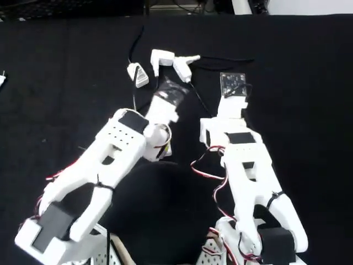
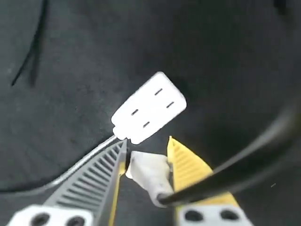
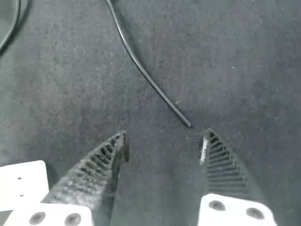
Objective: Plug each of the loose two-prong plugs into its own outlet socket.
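Left wrist view: your left gripper (image 2: pixel 146 142) pinches a plug (image 2: pixel 149 173) beside the outlet socket (image 2: pixel 149 107), around the table's (image 1: pixel 66 83) middle; your right gripper (image 3: pixel 163 136) gapes wide, empty.

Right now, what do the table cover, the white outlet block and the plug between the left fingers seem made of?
Table cover: dark cloth, probably felt; matte, faintly speckled nap. Outlet block: white moulded plastic, smooth with a soft sheen, crisp slots. Plug: white, likely plastic too, duller; its cord looks like black rubber or vinyl.
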Controlling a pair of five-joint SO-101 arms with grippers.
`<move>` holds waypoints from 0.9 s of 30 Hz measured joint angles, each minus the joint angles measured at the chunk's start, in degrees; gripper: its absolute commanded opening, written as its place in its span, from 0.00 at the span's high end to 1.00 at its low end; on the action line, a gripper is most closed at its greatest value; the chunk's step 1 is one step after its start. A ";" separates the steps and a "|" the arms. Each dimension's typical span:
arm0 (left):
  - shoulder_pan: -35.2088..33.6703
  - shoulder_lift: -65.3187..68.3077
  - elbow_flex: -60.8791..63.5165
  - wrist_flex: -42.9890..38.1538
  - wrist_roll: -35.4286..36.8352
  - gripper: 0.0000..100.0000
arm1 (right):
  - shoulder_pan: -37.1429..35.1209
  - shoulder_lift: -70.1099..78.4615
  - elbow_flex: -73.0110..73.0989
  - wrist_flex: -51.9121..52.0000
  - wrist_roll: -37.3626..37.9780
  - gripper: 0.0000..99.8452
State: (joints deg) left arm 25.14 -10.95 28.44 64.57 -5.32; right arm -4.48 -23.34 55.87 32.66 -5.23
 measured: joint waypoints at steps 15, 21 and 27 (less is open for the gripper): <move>2.29 2.46 -5.89 0.00 -16.97 0.97 | 0.00 0.00 0.00 0.00 0.00 0.76; 7.38 2.46 -5.19 -1.93 -17.32 0.97 | 0.00 0.00 0.00 0.00 0.00 0.76; 6.68 2.46 1.32 -11.60 -19.25 0.97 | 0.00 0.00 0.00 0.00 0.00 0.76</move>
State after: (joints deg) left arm 31.82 -8.48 29.76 52.97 -24.57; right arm -4.48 -23.34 55.87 32.66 -5.23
